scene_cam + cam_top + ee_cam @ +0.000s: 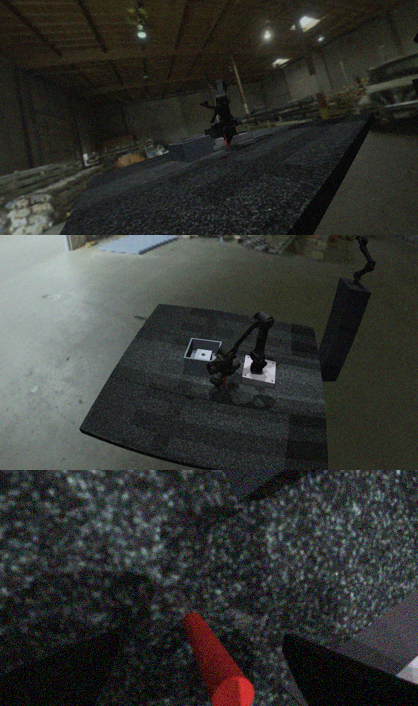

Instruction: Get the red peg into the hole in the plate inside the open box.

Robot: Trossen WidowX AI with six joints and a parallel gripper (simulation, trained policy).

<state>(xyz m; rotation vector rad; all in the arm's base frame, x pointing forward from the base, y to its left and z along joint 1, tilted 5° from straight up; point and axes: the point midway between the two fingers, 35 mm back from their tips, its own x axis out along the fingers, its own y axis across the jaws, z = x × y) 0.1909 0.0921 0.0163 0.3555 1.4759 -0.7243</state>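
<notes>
Concrete floor (73, 357), grey and dimly lit, spreads around a dark, speckled table (163, 416) (204, 189) (90, 535), whose near edge bows slightly in the top view. Overhead, the exterior view shows a brown, beamed ceiling (116, 17) with a few bright lamps, and a blue mat (137, 243) lies on the floor far behind the table.

Working outward from the gripper (218, 375) (229, 140) (202, 660), its fingers stand nearly as wide apart as they go, with nothing gripped. In the wrist view they show as two black wedges, one on either side of the red peg (224, 381) (227, 141) (212, 657), with a gap on both sides and the peg nearer the right-hand wedge in that picture.

As for the peg, it is a slim, plain red cylinder with a round, brighter top end, standing on the table outside the box. The exterior view shows it close to upright; from the top, the gripper hides part of it.

Just beside the gripper sits the open box (198, 360) (191, 150), grey and square-walled with a paler rim. Down at its bottom lies a white plate (207, 351) with a small dark round hole (203, 354).

The arm (261, 335) (222, 106) rises from a pale base plate (270, 376), bends at a high elbow, then slopes down toward the peg, the gripper pointing downward. Well apart from the table's middle, a second dark arm (369, 264) stands on a tall dark pedestal (345, 331).
</notes>
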